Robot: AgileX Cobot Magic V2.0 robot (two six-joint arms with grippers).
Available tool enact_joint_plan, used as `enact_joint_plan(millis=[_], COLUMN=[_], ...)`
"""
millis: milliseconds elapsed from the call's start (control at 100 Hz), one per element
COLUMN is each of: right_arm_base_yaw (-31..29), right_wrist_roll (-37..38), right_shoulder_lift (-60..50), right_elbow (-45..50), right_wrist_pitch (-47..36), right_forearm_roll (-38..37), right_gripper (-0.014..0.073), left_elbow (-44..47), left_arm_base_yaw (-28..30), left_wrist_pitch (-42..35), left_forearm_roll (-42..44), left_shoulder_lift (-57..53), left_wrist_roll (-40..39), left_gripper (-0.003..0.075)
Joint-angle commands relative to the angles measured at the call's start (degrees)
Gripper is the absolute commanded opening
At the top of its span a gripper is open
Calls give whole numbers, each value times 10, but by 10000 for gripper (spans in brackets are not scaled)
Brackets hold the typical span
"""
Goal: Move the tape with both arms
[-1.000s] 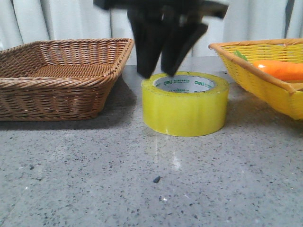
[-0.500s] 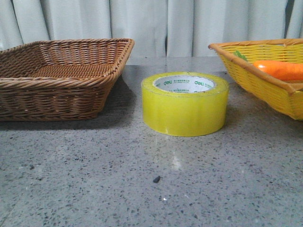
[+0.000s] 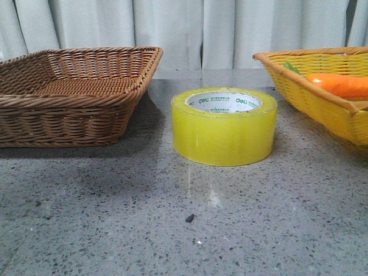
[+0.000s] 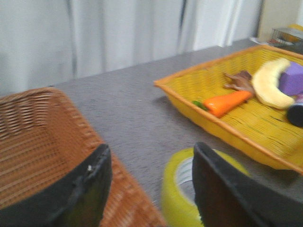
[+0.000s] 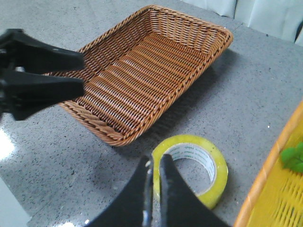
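The tape (image 3: 225, 125), a wide yellow roll with a white core and green lettering, lies flat on the grey table between two baskets. No gripper shows in the front view. My right gripper (image 5: 155, 164) is shut and empty, high above the table, with the tape (image 5: 199, 163) below its tips. My left gripper (image 4: 151, 184) is open and empty, above the brown basket's edge and the tape (image 4: 182, 194); this view is blurred. The left gripper also shows in the right wrist view (image 5: 81, 71), off to the side of the brown basket.
An empty brown wicker basket (image 3: 75, 100) stands left of the tape. A yellow basket (image 3: 322, 103) at the right holds an orange carrot (image 3: 339, 85); the left wrist view also shows a banana (image 4: 270, 85) and a purple item (image 4: 293, 78) in it. Curtains hang behind.
A black gripper that hung over the tape's far rim earlier has gone up out of the front view. The tape has not moved.
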Motion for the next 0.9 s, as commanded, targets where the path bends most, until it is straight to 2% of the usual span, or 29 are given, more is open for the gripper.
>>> enact_joint_plan(millis=[0, 130, 310, 580, 890], right_arm_base_yaw=[-2, -2, -2, -2, -2], right_wrist_roll=[5, 5, 5, 6, 6], right_shoulder_lift=[-34, -72, -103, -113, -113], right_elbow=[0, 14, 14, 14, 14], right_wrist_pitch=[-50, -49, -40, -27, -10], right_forearm_roll=[-5, -5, -5, -5, -4], right_gripper=[-72, -72, -72, -72, -72], left_elbow=[-47, -103, -172, -243, -260], left_arm_base_yaw=[-33, -81, -118, -124, -120], left_wrist_pitch=[-43, -5, 40, 130, 133], left_forearm_roll=[16, 27, 27, 35, 52], left_shoulder_lift=[37, 104, 191, 287, 349], left_wrist_roll=[-5, -5, -5, 12, 16], left_gripper=[358, 365, 477, 472, 472])
